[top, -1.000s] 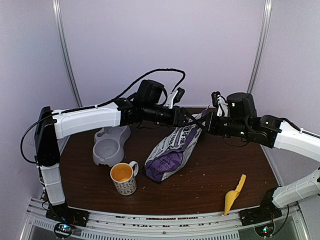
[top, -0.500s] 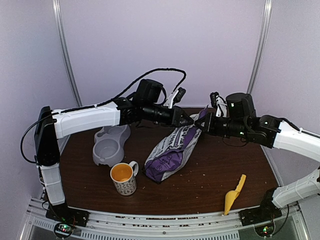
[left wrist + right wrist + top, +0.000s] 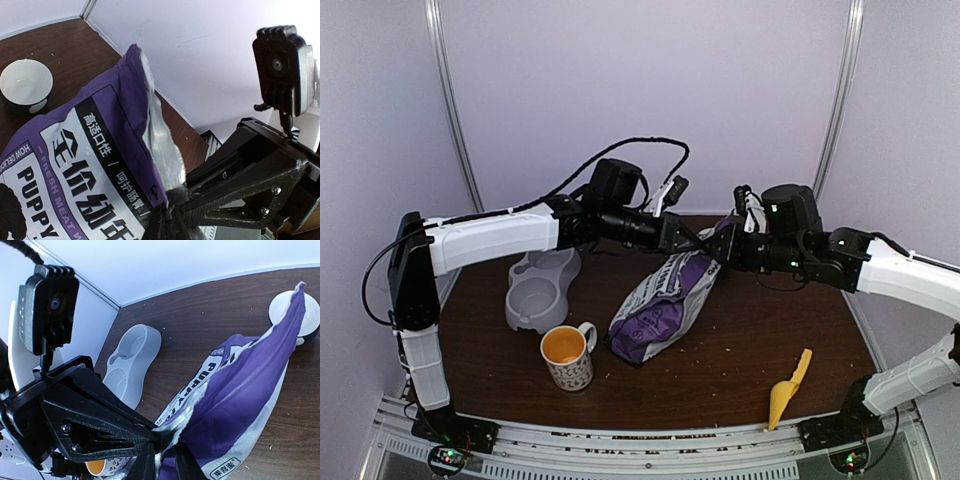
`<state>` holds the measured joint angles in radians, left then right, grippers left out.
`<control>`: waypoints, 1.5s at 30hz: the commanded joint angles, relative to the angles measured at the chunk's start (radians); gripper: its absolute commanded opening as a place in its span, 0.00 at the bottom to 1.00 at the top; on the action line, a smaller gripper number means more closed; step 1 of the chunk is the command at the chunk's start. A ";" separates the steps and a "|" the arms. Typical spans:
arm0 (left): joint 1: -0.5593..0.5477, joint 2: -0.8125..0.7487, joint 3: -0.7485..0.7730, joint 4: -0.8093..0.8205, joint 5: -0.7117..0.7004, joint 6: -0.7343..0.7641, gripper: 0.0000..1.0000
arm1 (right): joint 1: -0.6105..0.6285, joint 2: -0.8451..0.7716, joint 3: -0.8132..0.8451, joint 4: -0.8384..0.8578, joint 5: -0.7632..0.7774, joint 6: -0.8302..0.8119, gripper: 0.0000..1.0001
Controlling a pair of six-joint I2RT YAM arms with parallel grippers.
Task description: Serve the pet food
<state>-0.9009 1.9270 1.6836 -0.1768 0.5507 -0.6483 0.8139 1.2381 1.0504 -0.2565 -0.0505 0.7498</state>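
Observation:
The purple "PUPPY FOOD" bag leans up from the middle of the table, its torn top held in the air between the two arms. The pet food itself is hidden inside it. My left gripper comes in from the left and is shut on the silver-lined torn edge; its tips pinch the film. My right gripper meets it nose to nose from the right. In the right wrist view its fingers stand a little apart, with the bag's torn edge passing between them.
A grey double pet bowl lies at the left. An orange-lined patterned mug stands in front of it. A yellow scoop lies near the front right edge. A small white bowl sits behind the bag near the back wall.
My left gripper has closed onto the bag's top edge. The right gripper's jaws have eased slightly apart, and that arm has shifted a little to the left.

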 commanded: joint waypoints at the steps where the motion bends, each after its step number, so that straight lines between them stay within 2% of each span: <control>1: -0.013 -0.049 -0.016 0.081 0.065 0.015 0.00 | 0.006 0.036 0.028 0.030 0.019 0.053 0.13; 7: -0.014 -0.061 -0.028 0.099 0.073 0.017 0.00 | 0.005 0.077 0.045 0.014 0.029 0.089 0.13; 12: -0.015 -0.082 -0.052 0.143 0.089 0.017 0.00 | 0.004 0.111 0.062 -0.009 0.045 0.115 0.00; 15: -0.019 -0.093 -0.058 0.156 0.087 0.032 0.00 | 0.006 0.131 0.088 -0.057 0.072 0.117 0.00; 22: -0.055 -0.151 -0.073 0.133 -0.088 0.138 0.00 | 0.027 0.179 0.201 -0.333 0.232 0.022 0.00; 26: -0.080 -0.191 -0.089 0.119 -0.222 0.203 0.00 | 0.036 0.207 0.211 -0.450 0.304 0.001 0.00; 30: -0.084 -0.211 -0.107 0.120 -0.265 0.218 0.00 | 0.036 0.180 0.159 -0.438 0.343 0.004 0.00; 37: -0.092 -0.256 -0.141 0.114 -0.352 0.246 0.00 | 0.036 0.193 0.172 -0.512 0.419 -0.006 0.00; 45: -0.092 -0.280 -0.153 0.132 -0.346 0.239 0.00 | 0.035 0.151 0.161 -0.494 0.403 0.014 0.00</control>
<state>-0.9813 1.6859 1.5291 -0.1493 0.1806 -0.4236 0.8482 1.4284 1.2182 -0.7101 0.3115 0.7586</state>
